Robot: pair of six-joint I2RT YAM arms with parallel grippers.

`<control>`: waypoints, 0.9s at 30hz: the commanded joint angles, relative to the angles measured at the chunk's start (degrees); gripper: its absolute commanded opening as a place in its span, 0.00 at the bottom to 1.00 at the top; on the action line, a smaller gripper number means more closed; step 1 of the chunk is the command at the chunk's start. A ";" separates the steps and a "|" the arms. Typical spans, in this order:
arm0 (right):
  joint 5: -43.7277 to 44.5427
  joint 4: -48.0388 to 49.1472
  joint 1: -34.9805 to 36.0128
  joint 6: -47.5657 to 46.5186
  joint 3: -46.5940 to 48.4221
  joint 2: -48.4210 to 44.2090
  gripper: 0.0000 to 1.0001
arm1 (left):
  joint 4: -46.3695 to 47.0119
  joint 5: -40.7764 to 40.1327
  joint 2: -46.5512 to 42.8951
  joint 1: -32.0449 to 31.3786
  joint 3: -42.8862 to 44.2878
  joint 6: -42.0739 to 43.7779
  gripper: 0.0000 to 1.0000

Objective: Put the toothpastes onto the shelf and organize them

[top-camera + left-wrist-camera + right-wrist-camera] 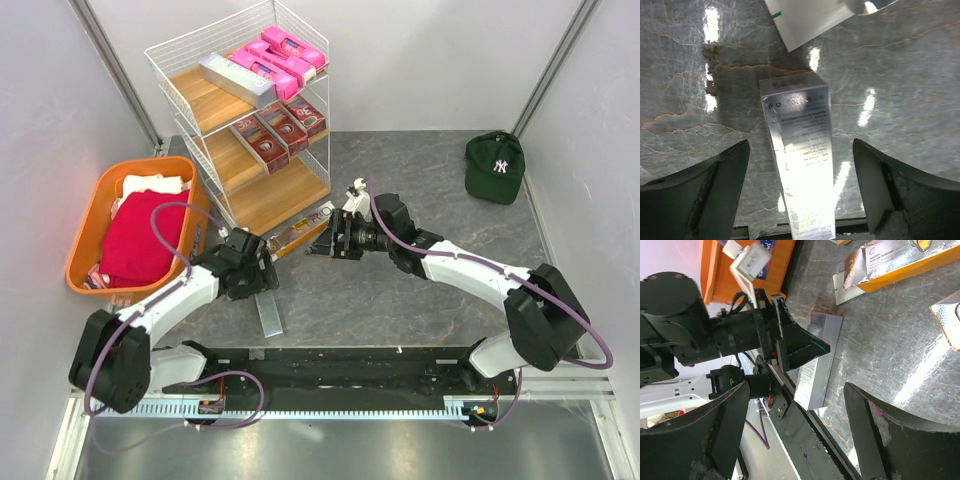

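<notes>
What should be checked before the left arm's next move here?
1. Left gripper open: ok.
2. Silver box lies between its fingers, untouched: ok.
3. Gripper low enough to close on the box: cannot tell.
4. Right gripper open, empty, apart from the left: ok.
5. Shelf has room, bottom board looks bare: ok.
6. Everything shelved: not ok, boxes lie on the table.
</notes>
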 commanded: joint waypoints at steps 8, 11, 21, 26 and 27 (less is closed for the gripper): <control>1.03 1.70 0.28 -1.28 -0.20 0.61 0.84 | 7.92 0.24 8.45 -0.45 0.29 -0.11 0.52; 1.11 1.18 0.28 -1.54 0.06 0.35 0.84 | 8.02 0.78 9.08 -0.37 0.99 1.03 0.43; 6.64 -3.65 1.16 -5.67 1.73 -2.63 0.85 | 9.68 3.23 -5.14 0.51 1.09 -1.95 0.33; 12.97 -6.90 4.41 -9.62 2.52 -4.92 0.85 | 14.69 7.27 -13.06 5.06 -2.16 -6.25 0.29; 14.29 -7.26 5.02 -10.15 2.61 -5.88 0.85 | 15.83 10.24 -14.38 6.21 -3.82 -7.05 0.29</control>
